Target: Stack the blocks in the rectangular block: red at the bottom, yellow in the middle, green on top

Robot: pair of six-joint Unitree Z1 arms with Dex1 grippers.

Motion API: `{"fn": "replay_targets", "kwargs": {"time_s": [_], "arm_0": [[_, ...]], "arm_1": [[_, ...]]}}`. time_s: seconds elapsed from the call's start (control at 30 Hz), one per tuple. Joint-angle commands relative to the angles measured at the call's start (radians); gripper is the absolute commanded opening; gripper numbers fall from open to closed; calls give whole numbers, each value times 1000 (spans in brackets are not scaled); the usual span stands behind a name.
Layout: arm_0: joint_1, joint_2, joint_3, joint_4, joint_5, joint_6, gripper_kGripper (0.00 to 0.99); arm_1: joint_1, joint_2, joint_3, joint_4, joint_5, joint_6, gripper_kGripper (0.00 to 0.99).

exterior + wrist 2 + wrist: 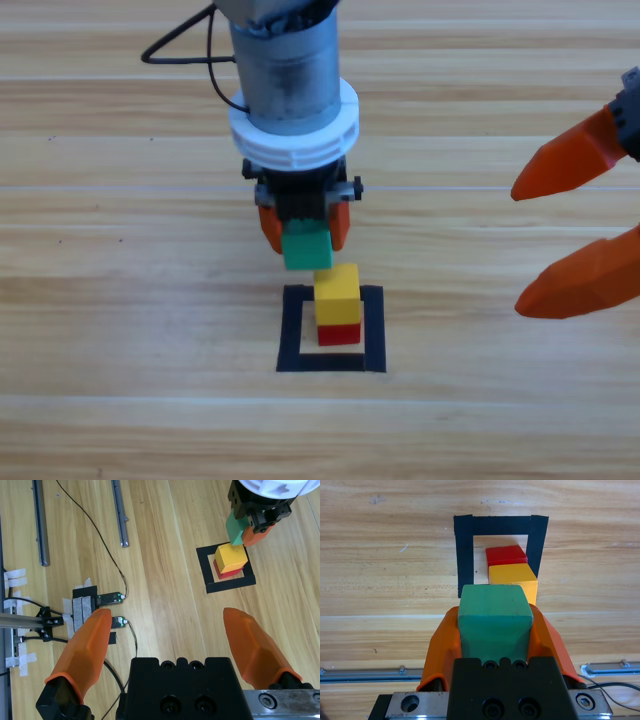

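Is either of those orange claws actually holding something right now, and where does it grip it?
Yes: the left tool pinches the green cube by two opposite side faces. The right tool is open and holds nothing.

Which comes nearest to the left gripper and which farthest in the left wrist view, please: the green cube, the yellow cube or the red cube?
1. Green cube: clamped between the left gripper's jaws.
2. Yellow cube: just beyond it, atop the stack.
3. Red cube: farthest, under the yellow one, inside the black tape square.
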Motion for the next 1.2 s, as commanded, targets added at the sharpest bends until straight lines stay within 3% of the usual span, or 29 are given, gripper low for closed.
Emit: {"fn": "replay_targets", "kwargs": {"time_s": [0.03, 1.2], "arm_0": [[-41, 65, -13, 4, 15, -14, 0], [-68, 98, -41, 4, 29, -28, 0]], "arm_1": [[32, 35, 34, -38, -15, 5, 985], [32, 44, 32, -38, -15, 5, 985]]}}
